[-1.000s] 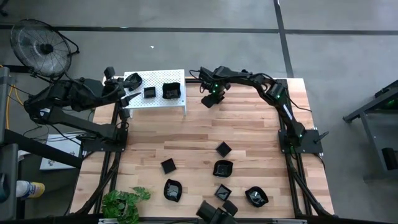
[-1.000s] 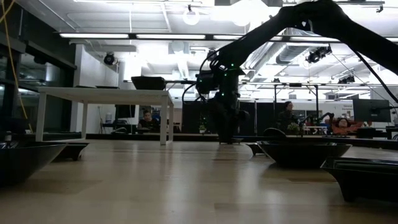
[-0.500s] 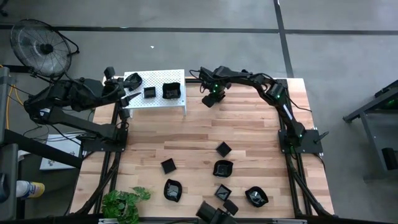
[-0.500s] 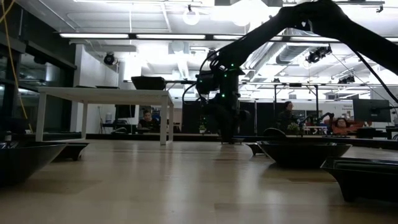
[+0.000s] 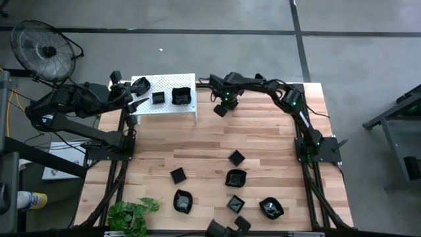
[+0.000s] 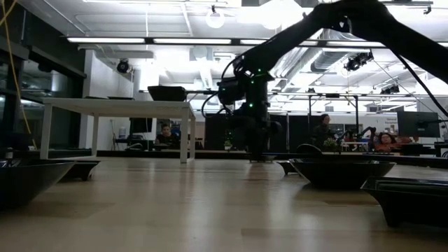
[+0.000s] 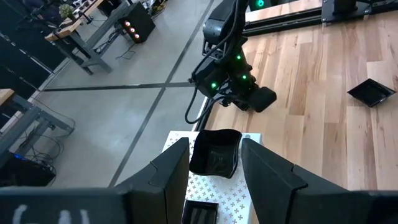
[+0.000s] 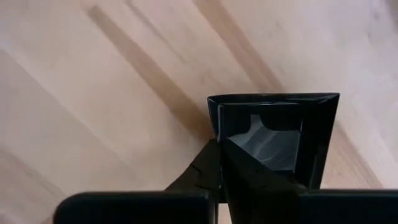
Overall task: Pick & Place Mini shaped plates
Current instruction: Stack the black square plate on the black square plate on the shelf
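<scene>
Near the tabletop's (image 5: 263,131) far edge, beside the white shelf (image 5: 164,104), the right hand (image 5: 222,109) is clenched on the rim of a small square black plate (image 8: 277,134). Over the shelf's other end, the left hand (image 5: 135,103) hangs released, holding nothing. Three plates (image 5: 180,96) sit on the shelf; others (image 5: 235,178) lie scattered at the near side.

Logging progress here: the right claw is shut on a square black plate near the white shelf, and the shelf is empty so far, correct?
Not quite. The right claw is shut on a square black plate near the white shelf, but the shelf is not empty: the high view shows three black plates already on it.
</scene>
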{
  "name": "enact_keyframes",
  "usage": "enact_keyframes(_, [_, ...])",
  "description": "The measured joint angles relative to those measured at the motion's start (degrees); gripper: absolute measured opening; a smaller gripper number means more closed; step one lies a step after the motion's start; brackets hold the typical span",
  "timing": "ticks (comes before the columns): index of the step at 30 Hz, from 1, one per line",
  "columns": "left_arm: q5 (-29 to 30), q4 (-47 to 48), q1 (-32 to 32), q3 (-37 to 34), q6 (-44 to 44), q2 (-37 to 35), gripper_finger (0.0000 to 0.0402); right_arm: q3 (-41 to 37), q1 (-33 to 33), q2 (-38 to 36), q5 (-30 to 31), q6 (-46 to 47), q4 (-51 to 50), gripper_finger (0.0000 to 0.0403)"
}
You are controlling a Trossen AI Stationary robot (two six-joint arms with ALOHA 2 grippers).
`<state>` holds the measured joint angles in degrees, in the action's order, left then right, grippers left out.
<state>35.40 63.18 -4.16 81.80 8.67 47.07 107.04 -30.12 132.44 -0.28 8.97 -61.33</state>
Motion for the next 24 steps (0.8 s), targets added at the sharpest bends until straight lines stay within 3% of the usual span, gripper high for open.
enact_keyframes(11, [-0.1,0.0,0.0,0.0,0.0,0.0,0.0143,0.0,2.5,-3.2,0.8,-0.1,-3.8,0.0])
enact_keyframes(24, [-0.3,0.2,0.0,0.0,0.1,0.0,0.0143,0.1,5.7,-14.1,2.4,-2.8,-10.4,0.0])
